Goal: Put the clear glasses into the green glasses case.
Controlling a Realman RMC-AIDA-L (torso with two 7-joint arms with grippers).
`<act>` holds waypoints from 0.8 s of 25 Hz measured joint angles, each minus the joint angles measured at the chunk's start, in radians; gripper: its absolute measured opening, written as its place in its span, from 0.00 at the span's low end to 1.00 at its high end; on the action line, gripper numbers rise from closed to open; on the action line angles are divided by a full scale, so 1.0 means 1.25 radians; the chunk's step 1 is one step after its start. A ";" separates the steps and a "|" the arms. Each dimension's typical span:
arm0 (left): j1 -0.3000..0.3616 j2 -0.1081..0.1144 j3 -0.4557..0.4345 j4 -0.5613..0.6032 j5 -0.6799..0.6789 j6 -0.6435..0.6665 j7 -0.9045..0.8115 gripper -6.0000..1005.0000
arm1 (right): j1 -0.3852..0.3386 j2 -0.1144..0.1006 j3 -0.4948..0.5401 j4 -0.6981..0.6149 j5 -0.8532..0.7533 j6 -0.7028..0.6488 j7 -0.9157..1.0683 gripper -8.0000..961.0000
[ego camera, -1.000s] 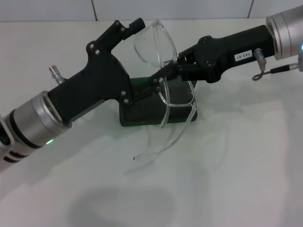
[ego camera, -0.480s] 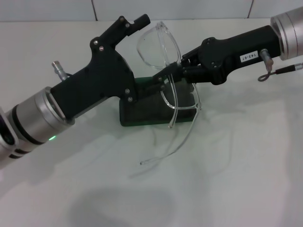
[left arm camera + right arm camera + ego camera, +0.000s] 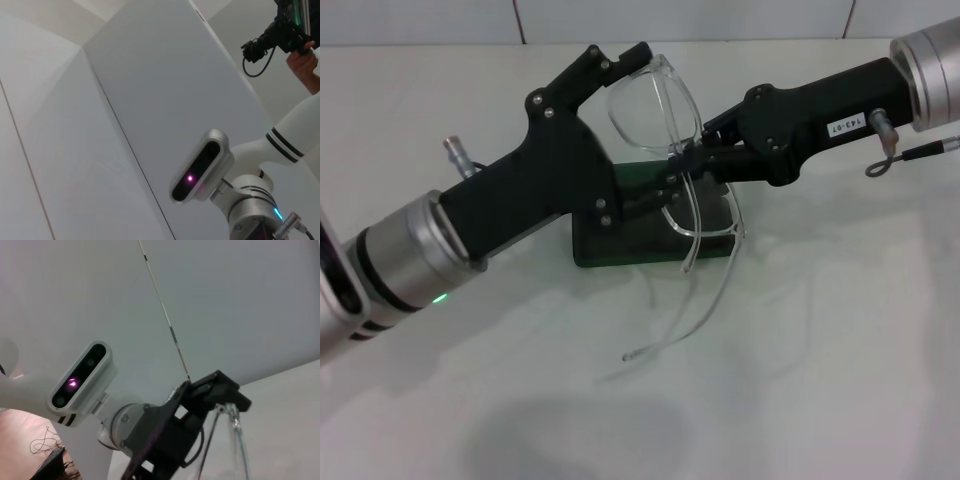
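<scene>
The clear glasses [image 3: 655, 105] hang tilted above the green glasses case [image 3: 620, 240], one lens far, one near, with their thin temple arms trailing down above the table. My right gripper [image 3: 692, 158] comes in from the right and is shut on the frame near the bridge. My left gripper [image 3: 652, 118] reaches in from the lower left and stands open. One of its fingers [image 3: 625, 55] is at the far lens's outer edge, the other low over the case. The right wrist view shows that left gripper [image 3: 215, 390] beside the glasses' edge [image 3: 235, 427].
The case lies on a white table [image 3: 820, 350] with a tiled wall behind. My left arm's body covers the case's left part. The left wrist view shows my right arm with its wrist camera and a person's hand holding a device [image 3: 295, 40].
My left gripper has moved right and slightly nearer, its upper finger now at the far lens's edge. The glasses and right gripper shifted slightly right; the trailing temple arm swung right.
</scene>
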 joint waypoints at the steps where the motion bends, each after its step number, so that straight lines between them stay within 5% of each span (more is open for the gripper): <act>1: 0.004 0.000 0.000 0.000 -0.002 0.007 0.000 0.84 | -0.002 -0.001 0.002 0.000 0.000 0.000 -0.001 0.12; 20: 0.005 0.002 -0.006 -0.001 -0.007 0.023 0.022 0.84 | 0.005 0.009 -0.002 -0.013 -0.034 -0.045 0.002 0.12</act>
